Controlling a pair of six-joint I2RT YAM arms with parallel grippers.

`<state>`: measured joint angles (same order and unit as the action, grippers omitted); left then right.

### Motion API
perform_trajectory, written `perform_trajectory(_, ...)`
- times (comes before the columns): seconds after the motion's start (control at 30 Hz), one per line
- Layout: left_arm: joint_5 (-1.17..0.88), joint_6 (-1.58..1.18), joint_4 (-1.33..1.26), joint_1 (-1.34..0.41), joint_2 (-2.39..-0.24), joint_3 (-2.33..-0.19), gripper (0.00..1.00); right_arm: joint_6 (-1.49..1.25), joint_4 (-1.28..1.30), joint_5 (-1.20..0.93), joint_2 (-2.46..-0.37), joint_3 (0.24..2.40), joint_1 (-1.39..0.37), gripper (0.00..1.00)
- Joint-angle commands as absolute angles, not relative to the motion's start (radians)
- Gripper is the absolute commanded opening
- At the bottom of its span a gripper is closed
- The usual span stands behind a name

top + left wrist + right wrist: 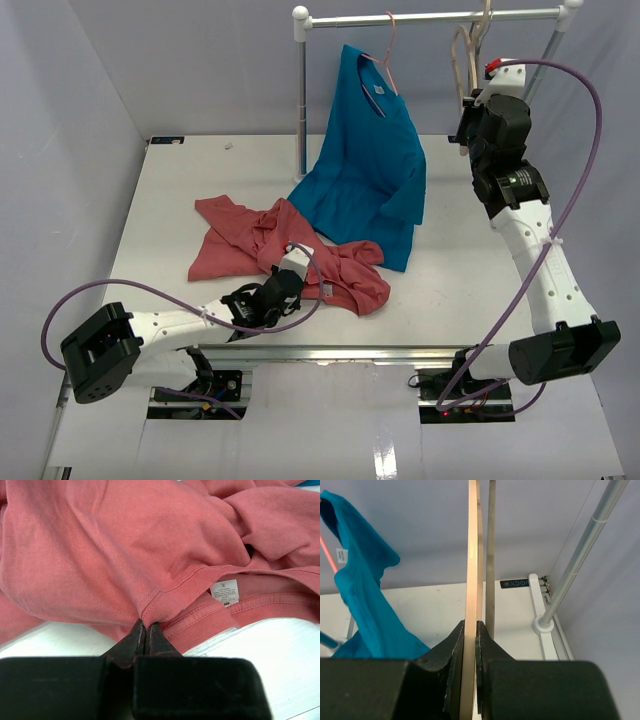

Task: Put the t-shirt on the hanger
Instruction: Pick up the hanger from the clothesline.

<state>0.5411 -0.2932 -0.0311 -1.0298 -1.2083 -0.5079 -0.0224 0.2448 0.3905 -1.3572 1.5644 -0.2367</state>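
A salmon-red t-shirt (250,240) lies crumpled on the white table; its neckline and white label (224,591) show in the left wrist view. My left gripper (268,296) is shut on a fold of the collar hem (148,614) of the t-shirt (125,545). The beige wooden hanger (466,58) hangs from the rail (430,17) at the back right. My right gripper (468,112) is shut on one of the hanger's arms (471,580), seen edge-on between the jaws; a second beige strip (491,555) stands just behind it.
A blue t-shirt (372,165) hangs on a thin pink hanger (388,55) from the same rail and drapes onto the table; it also shows in the right wrist view (365,605). The rail's posts (302,95) (580,555) stand at the back.
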Motion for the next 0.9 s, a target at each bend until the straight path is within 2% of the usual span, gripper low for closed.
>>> perform_trajectory(0.0, 0.545, -0.301, -0.038, -1.032, -1.209, -0.543, 0.0, -0.019, 0.187, 0.361, -1.243, 1.495, -0.236, 0.08)
perform_trajectory(0.3, 0.527, -0.344, -0.064, -1.032, -1.206, -0.546, 0.0, -0.05, 0.232, 0.276, -1.031, 1.331, -0.236, 0.08)
perform_trajectory(0.63, 0.525, -0.385, -0.015, -1.032, -1.208, -0.611, 0.0, -0.103, 0.366, 0.23, -0.914, 1.366, -0.256, 0.08)
perform_trajectory(0.87, 0.503, -0.409, 0.061, -0.994, -1.232, -0.672, 0.0, -0.151, 0.431, 0.083, -0.846, 1.39, -0.258, 0.08)
